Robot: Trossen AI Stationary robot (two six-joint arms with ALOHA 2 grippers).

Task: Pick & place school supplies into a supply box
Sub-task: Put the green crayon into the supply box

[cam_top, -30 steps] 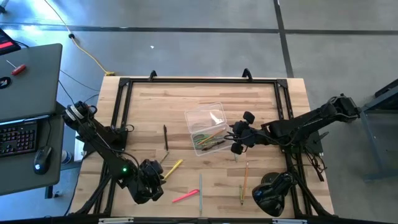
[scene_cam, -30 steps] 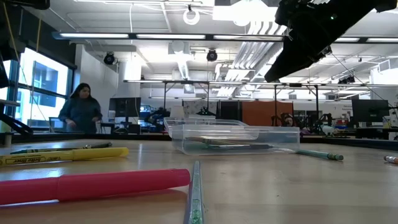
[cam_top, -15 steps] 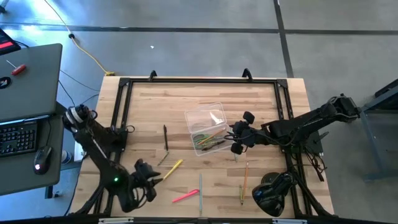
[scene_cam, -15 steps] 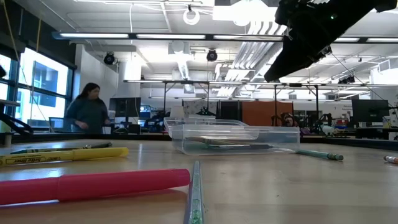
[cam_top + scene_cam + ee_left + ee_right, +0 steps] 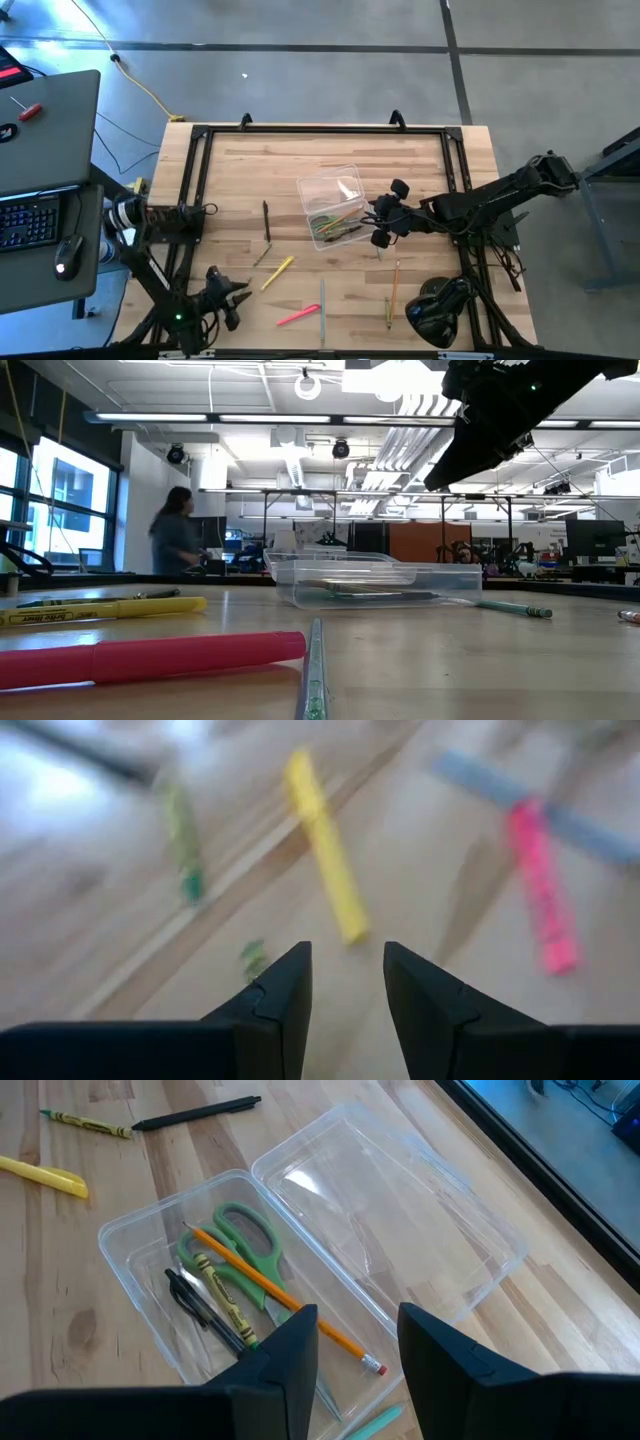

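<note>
The supply box (image 5: 330,215) is sitting mid-table, holding scissors (image 5: 240,1245) and a pencil. The yellow pen (image 5: 278,272) and pink pen (image 5: 298,316) are waiting outside. The left gripper (image 5: 228,300) and right gripper (image 5: 378,222) are gaping empty.

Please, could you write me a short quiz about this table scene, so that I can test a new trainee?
1. True or false: the green-handled scissors lie inside the supply box.
2. Which pen lies on the table beside the light blue pen? A. the pink pen; B. a purple pen; C. a white pen.
3. Fill in: the right gripper hovers over the supply box, empty, with its jaws ____.
Key: 1 true; 2 A; 3 open.
</note>
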